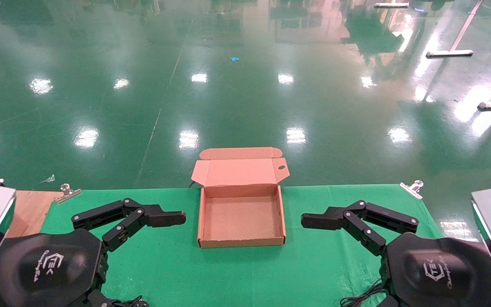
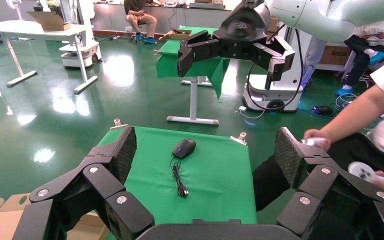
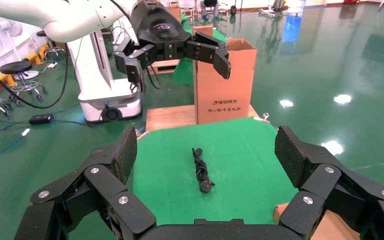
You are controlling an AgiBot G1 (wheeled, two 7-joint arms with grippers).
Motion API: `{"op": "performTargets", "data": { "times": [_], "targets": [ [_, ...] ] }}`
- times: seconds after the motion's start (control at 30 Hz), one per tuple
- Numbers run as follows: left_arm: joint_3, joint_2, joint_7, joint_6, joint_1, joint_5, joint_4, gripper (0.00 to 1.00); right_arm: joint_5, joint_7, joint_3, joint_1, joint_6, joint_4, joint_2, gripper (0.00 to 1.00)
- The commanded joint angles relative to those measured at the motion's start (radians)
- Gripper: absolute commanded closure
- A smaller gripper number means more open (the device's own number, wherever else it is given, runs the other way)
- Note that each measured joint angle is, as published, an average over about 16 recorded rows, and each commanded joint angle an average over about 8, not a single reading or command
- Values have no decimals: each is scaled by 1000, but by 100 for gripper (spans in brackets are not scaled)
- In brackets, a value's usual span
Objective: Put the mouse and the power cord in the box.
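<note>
Head view: one open box [image 1: 241,217] sits between both grippers' spread, empty fingers. One mouse [image 2: 184,148] lies beyond the left gripper [image 2: 207,155]; one power cord [image 3: 201,169] beyond the right gripper [image 3: 207,152], all on the desk [image 1: 326,264].

"TEK" on left gripper [image 1: 173,218] housing

A robotics lab or test hall: glossy green floor [image 1: 245,85], wheeled robot base [image 3: 111,102], white workbenches [image 2: 27,30], seated staff [image 2: 139,17], stools [image 3: 17,67].
</note>
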Motion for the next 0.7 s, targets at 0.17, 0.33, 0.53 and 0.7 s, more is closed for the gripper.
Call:
{"op": "performTargets", "data": {
  "times": [0.17, 0.33, 0.53, 0.7],
  "targets": [
    [0, 0, 0, 0, 0, 0, 0, 0, 0, 0, 0, 0, 0, 0, 0, 0],
    [0, 0, 0, 0, 0, 0, 0, 0, 0, 0, 0, 0, 0, 0, 0, 0],
    [0, 0, 0, 0, 0, 0, 0, 0, 0, 0, 0, 0, 0, 0, 0, 0],
    [0, 0, 0, 0, 0, 0, 0, 0, 0, 0, 0, 0, 0, 0, 0, 0]
  ]
}}
